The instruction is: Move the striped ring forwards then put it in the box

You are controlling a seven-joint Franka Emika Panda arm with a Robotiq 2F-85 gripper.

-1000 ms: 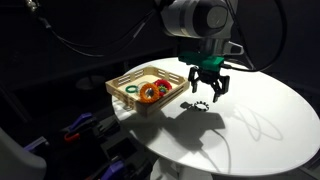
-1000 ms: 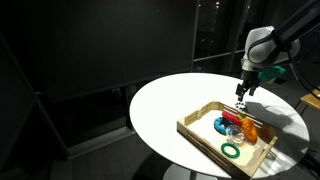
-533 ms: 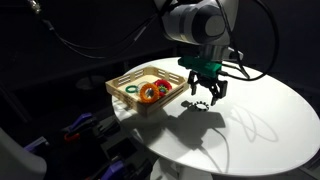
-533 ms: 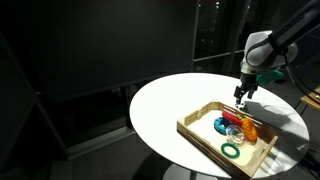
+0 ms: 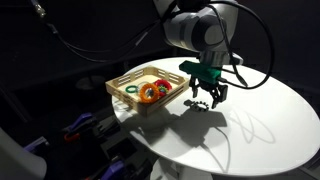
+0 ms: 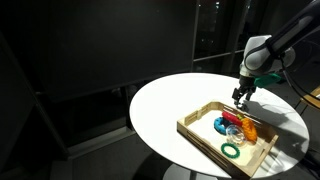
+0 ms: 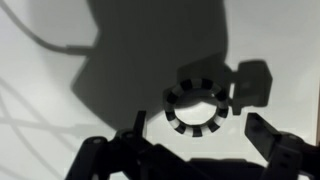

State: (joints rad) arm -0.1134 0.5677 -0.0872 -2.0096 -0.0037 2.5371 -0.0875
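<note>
The striped ring (image 7: 195, 108), black and white, lies flat on the white table just beyond my open fingers in the wrist view. In an exterior view it is a small dark shape (image 5: 200, 106) right under the gripper (image 5: 205, 97). The gripper (image 7: 200, 135) is open and empty, with one finger on each side of the ring and slightly above it. The light-wood slatted box (image 5: 122, 84) stands beside the gripper. In the other view the gripper (image 6: 238, 97) hangs just behind the far corner of the box (image 6: 198, 125); the ring cannot be made out there.
The box holds an orange ring (image 5: 150, 93), a green ring (image 6: 232, 150) and a blue ring (image 6: 220, 124). The round white table (image 5: 265, 125) has its edge close in front of the box. Dark surroundings and cables lie beyond.
The gripper has come down and shifted slightly towards the striped ring, still open. The ring and the box have not moved.
</note>
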